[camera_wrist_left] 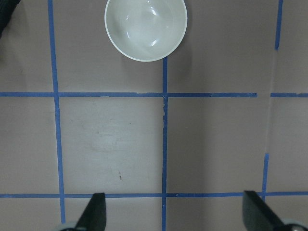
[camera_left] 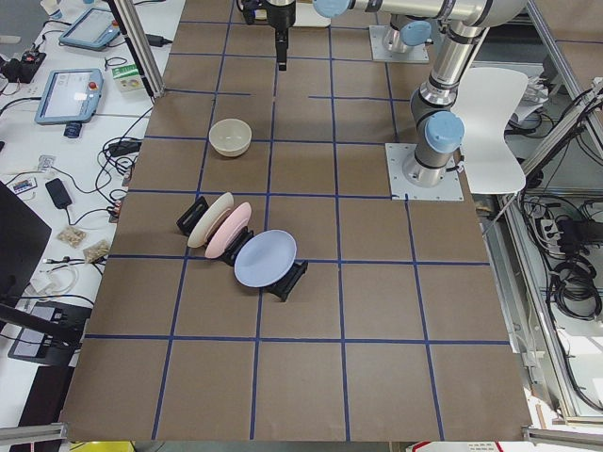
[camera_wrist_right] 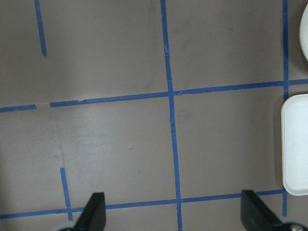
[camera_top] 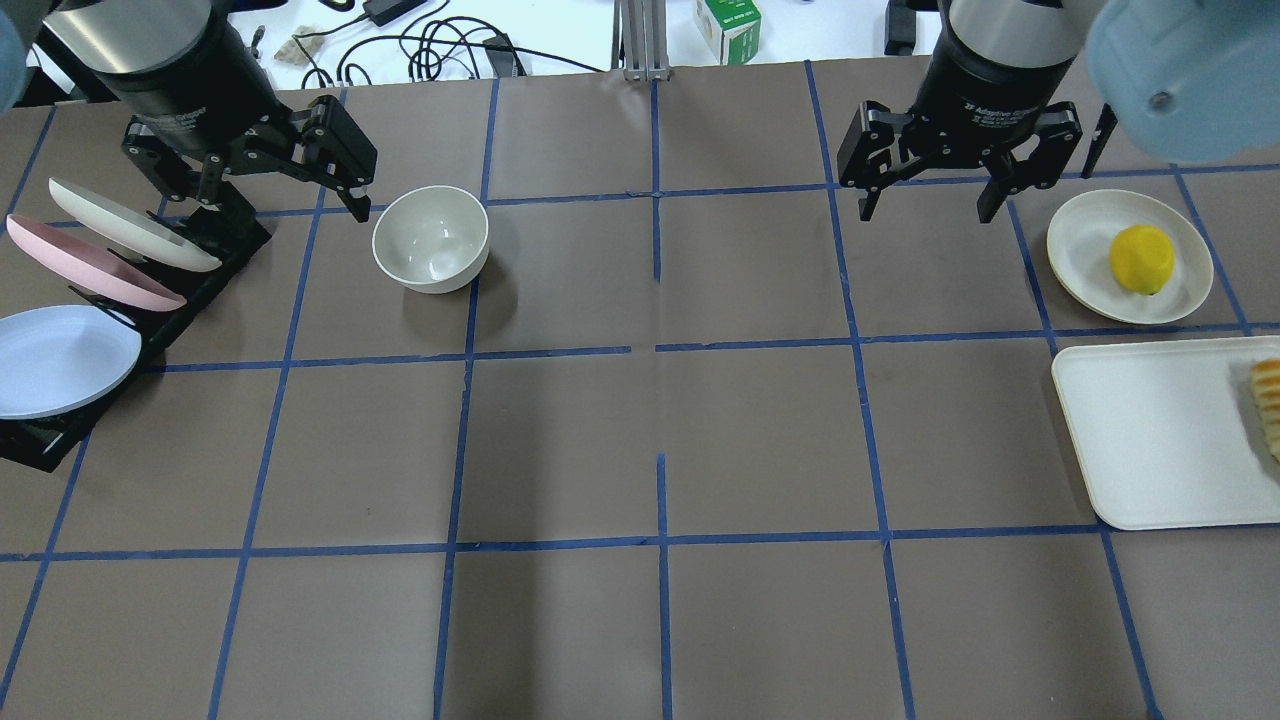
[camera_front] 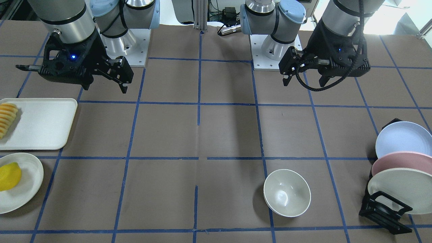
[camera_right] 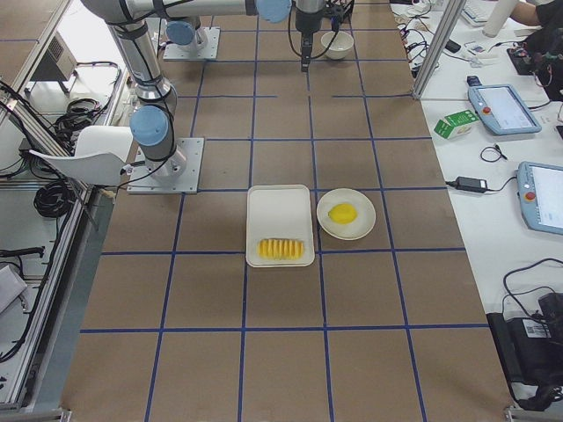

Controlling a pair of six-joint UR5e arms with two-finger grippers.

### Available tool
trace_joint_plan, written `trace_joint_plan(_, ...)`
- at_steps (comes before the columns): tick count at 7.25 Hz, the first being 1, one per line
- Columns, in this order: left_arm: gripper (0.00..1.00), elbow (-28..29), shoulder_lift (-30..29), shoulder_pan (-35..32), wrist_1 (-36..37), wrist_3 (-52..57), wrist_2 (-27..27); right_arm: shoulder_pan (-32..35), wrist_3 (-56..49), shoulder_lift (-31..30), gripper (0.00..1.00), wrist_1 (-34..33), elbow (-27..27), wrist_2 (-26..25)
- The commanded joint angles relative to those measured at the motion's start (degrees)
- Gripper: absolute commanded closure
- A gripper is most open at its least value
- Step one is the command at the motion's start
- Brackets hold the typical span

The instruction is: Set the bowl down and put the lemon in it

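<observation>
1 bowl [camera_top: 430, 240], 1 lemon [camera_top: 1141, 259], 3 racked plates [camera_top: 60, 360]; left gripper [camera_wrist_left: 175, 214], right gripper [camera_top: 928, 205]: jaws wide.

Front view's left edge clips lemon [camera_front: 9, 176] & ridged bread roll [camera_front: 6, 119]; right wrist cam shows tray [camera_wrist_right: 296, 144] only partly.

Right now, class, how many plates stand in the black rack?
3. The blue plate at one end, the pink plate in the middle, the off-white plate nearest the bowl. None looks hidden.
</observation>
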Motion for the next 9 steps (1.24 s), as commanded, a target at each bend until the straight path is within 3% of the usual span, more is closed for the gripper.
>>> trace_joint_plan(1,0.00,0.0,0.0,0.0,0.0,0.0,0.0,0.0,0.0,0.0,0.00,-0.1,0.0,0.1)
trace_joint_plan(6,0.00,-0.6,0.2,0.6,-0.1,1.2,0.0,-0.1,-0.1,0.0,0.00,-0.4,-0.1,0.0)
trace_joint_plan(7,0.00,-0.8,-2.6,1.2,1.5,3.5,0.0,-0.1,-0.1,0.0,0.00,-0.4,0.0,0.0)
trace_joint_plan(8,0.00,-1.2,-8.0,1.2,9.3,3.2,0.2,-0.3,-0.3,0.0,0.00,-0.3,-0.1,0.0)
trace_joint_plan(9,0.00,-1.9,-14.3,1.3,12.4,3.1,0.3,-1.0,-0.9,0.1,0.00,-0.5,-0.1,0.0)
